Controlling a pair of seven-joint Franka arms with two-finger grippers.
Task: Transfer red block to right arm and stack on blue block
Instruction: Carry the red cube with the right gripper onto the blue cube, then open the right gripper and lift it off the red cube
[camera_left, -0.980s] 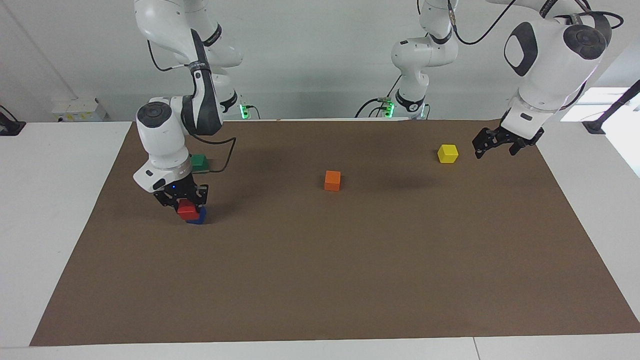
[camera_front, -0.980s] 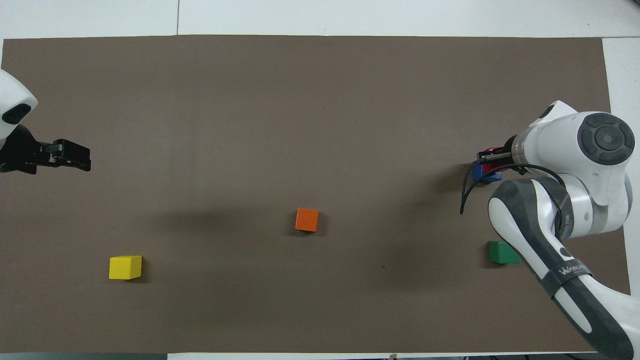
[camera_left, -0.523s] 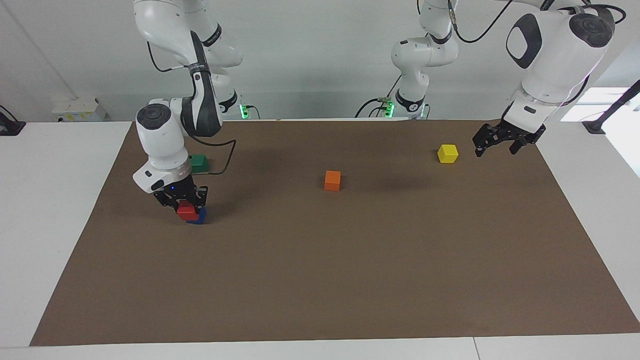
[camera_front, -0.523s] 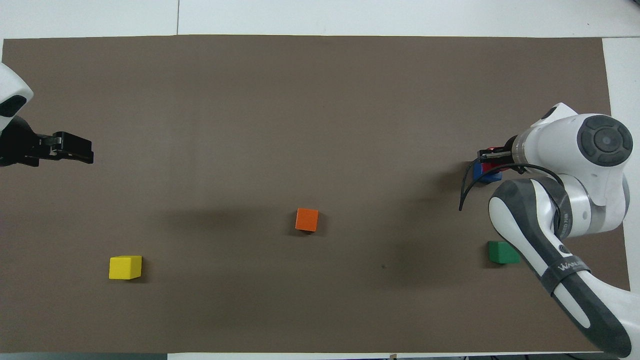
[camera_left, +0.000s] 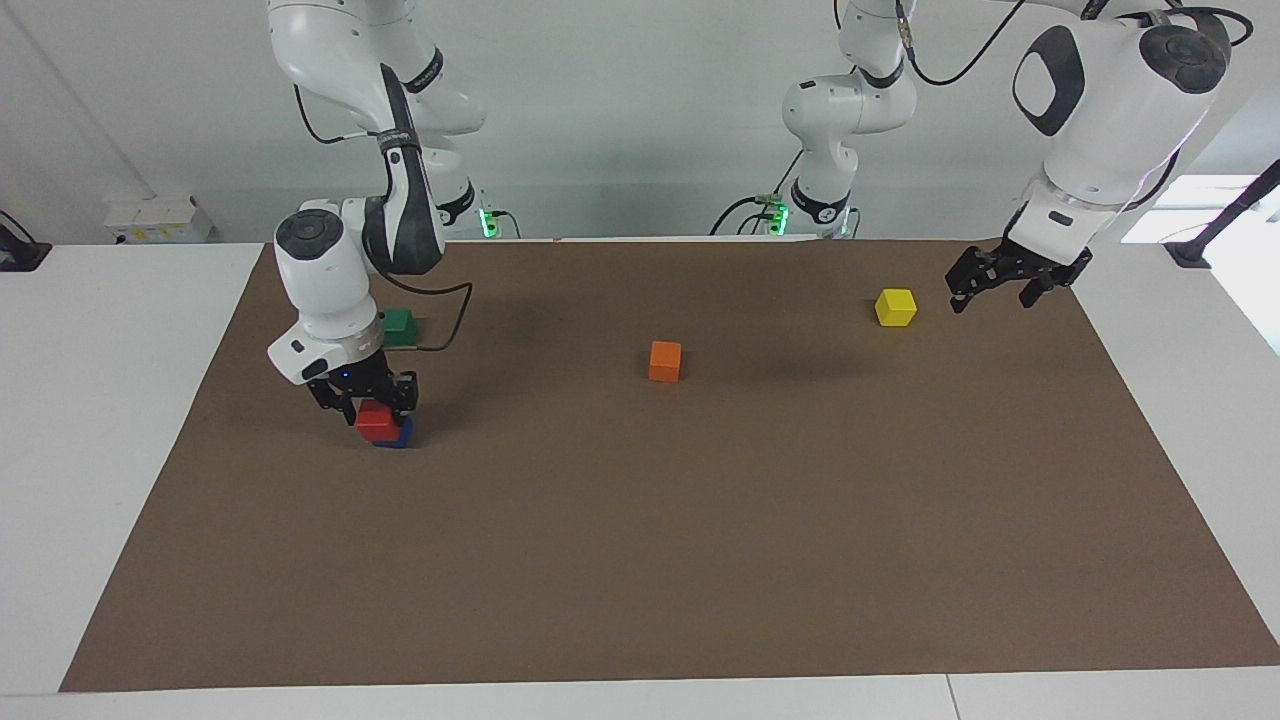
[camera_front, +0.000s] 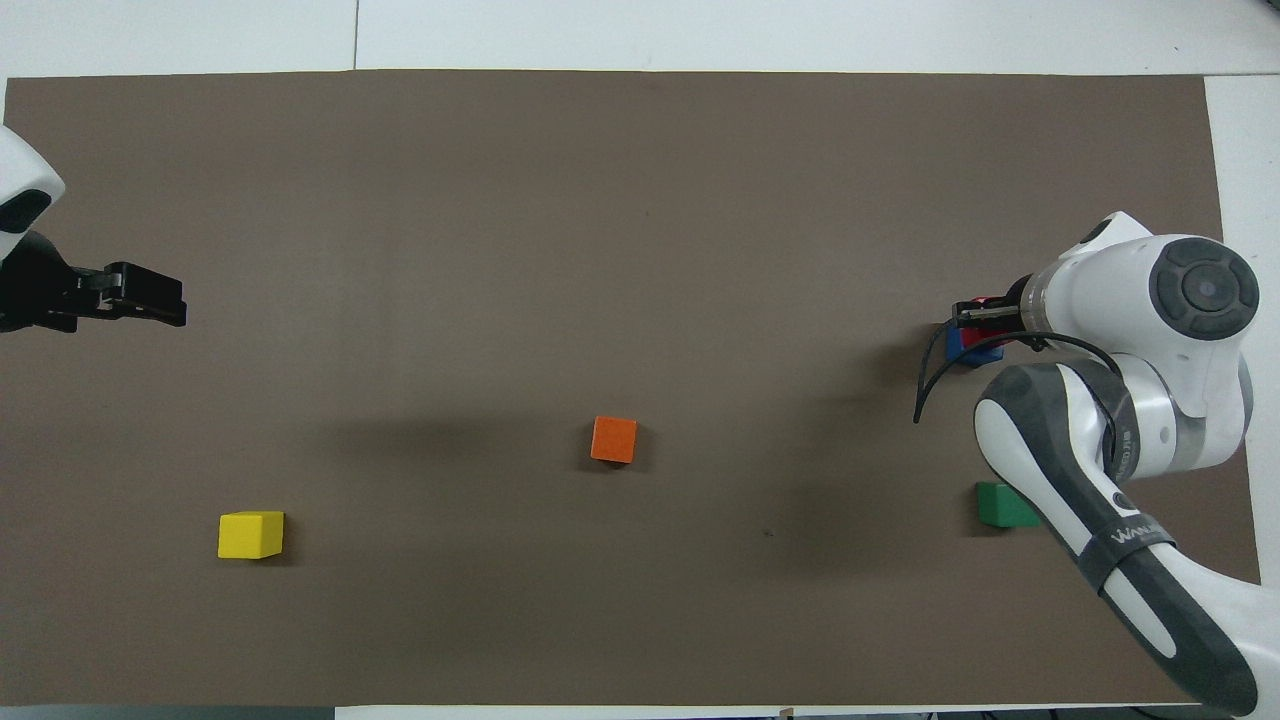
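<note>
I have the red block (camera_left: 376, 421) sitting on the blue block (camera_left: 397, 435), with my right claw (camera_left: 365, 398) just above it; I cannot tell its spread. I'd lift straight up. My left claw (camera_left: 1003, 283) waits open high above the table.

Red block (camera_front: 990, 300) on blue block (camera_front: 967, 347) under right gripper (camera_front: 985, 318); orange cube (camera_front: 613, 439), yellow cube (camera_front: 250, 534), green cube (camera_front: 1003, 505)

red block (camera_left: 376, 421), blue block (camera_left: 396, 436)
</note>
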